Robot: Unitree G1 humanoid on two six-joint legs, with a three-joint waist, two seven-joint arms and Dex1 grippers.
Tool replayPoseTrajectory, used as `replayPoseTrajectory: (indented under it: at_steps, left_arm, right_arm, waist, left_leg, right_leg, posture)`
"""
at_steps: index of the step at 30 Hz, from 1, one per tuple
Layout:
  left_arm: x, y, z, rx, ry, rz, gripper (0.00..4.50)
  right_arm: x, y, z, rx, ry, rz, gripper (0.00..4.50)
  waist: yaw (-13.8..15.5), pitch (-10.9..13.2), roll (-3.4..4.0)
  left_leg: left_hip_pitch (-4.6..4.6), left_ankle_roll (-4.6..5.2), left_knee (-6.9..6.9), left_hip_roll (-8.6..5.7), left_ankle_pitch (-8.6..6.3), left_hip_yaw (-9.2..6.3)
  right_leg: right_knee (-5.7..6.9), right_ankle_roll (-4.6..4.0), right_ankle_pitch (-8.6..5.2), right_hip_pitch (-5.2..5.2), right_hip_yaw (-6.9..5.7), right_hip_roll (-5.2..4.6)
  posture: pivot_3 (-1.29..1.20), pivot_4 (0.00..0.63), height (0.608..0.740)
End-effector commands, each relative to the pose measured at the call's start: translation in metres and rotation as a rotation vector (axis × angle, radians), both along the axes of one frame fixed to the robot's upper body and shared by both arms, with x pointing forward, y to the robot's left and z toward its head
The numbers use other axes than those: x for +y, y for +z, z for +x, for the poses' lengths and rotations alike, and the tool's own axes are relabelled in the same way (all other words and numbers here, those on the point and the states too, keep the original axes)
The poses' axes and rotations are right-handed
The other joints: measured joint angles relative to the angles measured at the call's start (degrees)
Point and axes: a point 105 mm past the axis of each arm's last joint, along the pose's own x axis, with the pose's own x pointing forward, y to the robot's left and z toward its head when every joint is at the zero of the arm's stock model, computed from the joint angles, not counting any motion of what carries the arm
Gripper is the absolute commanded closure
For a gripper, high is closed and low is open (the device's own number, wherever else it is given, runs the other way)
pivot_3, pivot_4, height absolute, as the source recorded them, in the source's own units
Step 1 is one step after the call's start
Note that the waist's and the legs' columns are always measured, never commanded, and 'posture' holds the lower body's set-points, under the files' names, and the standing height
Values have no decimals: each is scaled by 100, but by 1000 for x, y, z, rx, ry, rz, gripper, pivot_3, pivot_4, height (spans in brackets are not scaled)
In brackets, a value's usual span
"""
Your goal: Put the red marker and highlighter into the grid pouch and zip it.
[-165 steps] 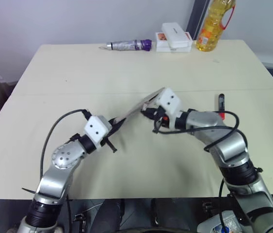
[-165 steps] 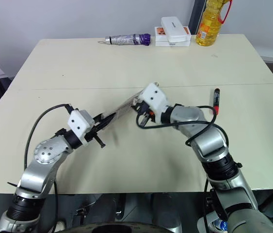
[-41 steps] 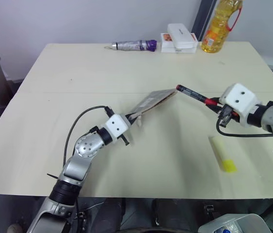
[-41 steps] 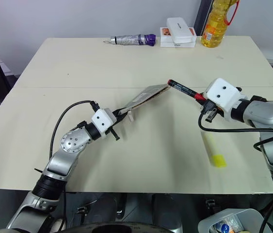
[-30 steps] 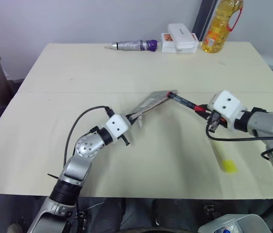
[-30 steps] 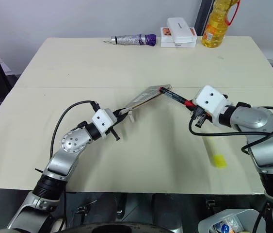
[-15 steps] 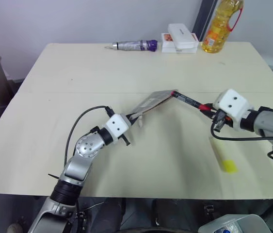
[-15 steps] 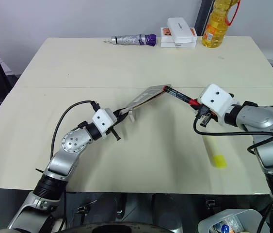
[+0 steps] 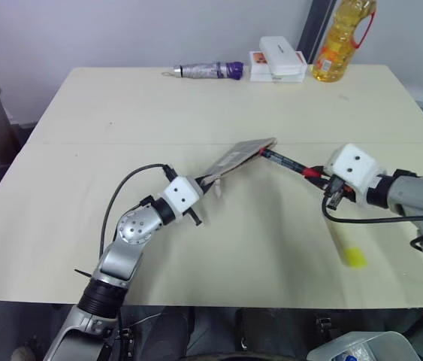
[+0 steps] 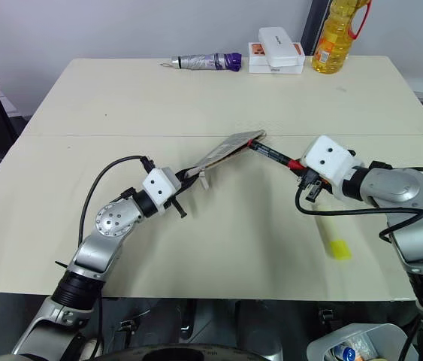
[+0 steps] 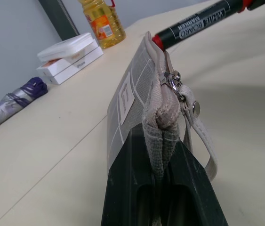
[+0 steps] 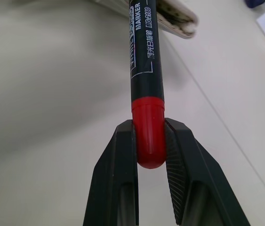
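The left hand (image 11: 156, 188) is clamped tight on one end of the grid pouch (image 9: 235, 156), holding it off the bench (image 9: 196, 105) so that it slants up and away, with the far end standing free. That lifted, tilted pose seems meant to offer the pouch's mouth to the other arm; the zipper pull (image 11: 187, 109) and its pale strap hang loose at the top edge, just beside the left hand's fingers.

The right hand (image 12: 150, 141) pinches the red marker (image 10: 271, 155) by its red end, fingers narrow around the barrel, so the long black half points ahead like a probe. Gripping at the rear leaves most of the length free to slide in. The marker's front tip meets the pouch's raised far end. Whether it has entered the opening or is only resting against the lip is hard to tell, since the fabric edges look pressed close together there.

The highlighter (image 10: 329, 235) lies flat on the bench near the right arm, well apart from the pouch, presumably waiting its turn once the marker is inside.
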Motion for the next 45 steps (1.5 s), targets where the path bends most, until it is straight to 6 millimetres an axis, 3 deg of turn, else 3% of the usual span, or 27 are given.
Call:
replayPoseTrajectory:
  at_steps: [1,8,17,18,20,22,23,25,29,33,40,45]
  left_arm:
    - [-4,15,-6,-60,-42,-10,4500]
    - [-5,2,-20,-74,-199,185,4500]
    - [-14,5,-33,-72,-354,246,4500]
    - [-14,5,-33,-71,-355,246,4500]
    - [-14,7,-32,-68,-345,233,4500]
    - [-11,10,-28,-55,-310,194,4500]
    - [-10,11,-25,-46,-286,168,4500]
    - [-9,13,-20,-29,-244,129,4500]
    - [-11,13,-11,5,-165,54,4500]
    - [-26,11,-3,30,-120,-32,4500]
    - [-43,9,-2,40,-169,-47,4500]
    - [-47,6,-3,44,-210,-33,4500]
  right_arm:
    - [14,10,-4,-48,80,-52,4235]
    - [33,-2,-12,-42,279,-299,4235]
    - [77,-3,-7,-97,464,-335,4235]
    - [75,-3,-5,-97,449,-336,3735]
    - [67,3,2,-102,394,-323,2828]
    - [53,15,9,-137,312,-303,1641]
    - [44,21,10,-139,263,-273,1341]
    - [27,30,9,-122,181,-219,320]
    - [-10,34,-1,-59,22,-125,320]
    - [-45,9,-31,110,-177,58,320]
    - [-70,-36,-81,288,-452,228,320]
    - [-73,-65,-108,403,-564,259,320]
  waist:
    - [1,0,0]
    - [-12,0,1]
    - [-12,0,0]
    - [-9,0,0]
    - [0,0,0]
    - [8,0,0]
    - [9,0,0]
    - [7,0,0]
    - [17,1,-1]
    - [77,1,-2]
    - [130,-2,1]
    - [136,-2,-2]
  left_leg:
    - [0,0,0,0,0,0]
    - [0,0,0,0,0,0]
    - [0,0,-1,1,0,-2]
    - [0,-1,-1,1,0,-3]
    - [0,-1,-1,0,0,-3]
    - [-1,-1,1,-1,0,-3]
    - [-1,-1,2,-2,0,-3]
    - [-1,0,2,-1,0,-3]
    - [-4,3,7,-1,-2,-5]
    - [-6,6,12,-1,-4,-6]
    - [-4,12,25,0,-7,1]
    - [-4,12,24,-3,-7,1]
  right_leg:
    - [0,0,0,0,0,0]
    - [0,0,0,-1,0,-1]
    - [-1,-1,0,-1,0,-4]
    - [-1,-1,0,-2,0,-4]
    - [-1,-1,0,-2,0,-4]
    - [-1,-1,0,-1,0,-4]
    - [-1,0,0,-1,0,-4]
    - [-1,-1,0,-1,0,-4]
    - [-2,-1,0,1,0,-4]
    - [-2,0,0,6,-1,-3]
    - [5,1,1,7,-1,3]
    - [4,2,1,9,-1,1]
  posture:
    - [0,150,740]
    - [0,150,740]
    - [0,150,740]
    - [0,150,740]
    - [0,150,740]
    - [0,150,740]
    - [0,150,740]
    - [0,150,740]
    - [0,150,740]
    - [0,150,740]
    - [0,150,740]
    - [0,150,740]
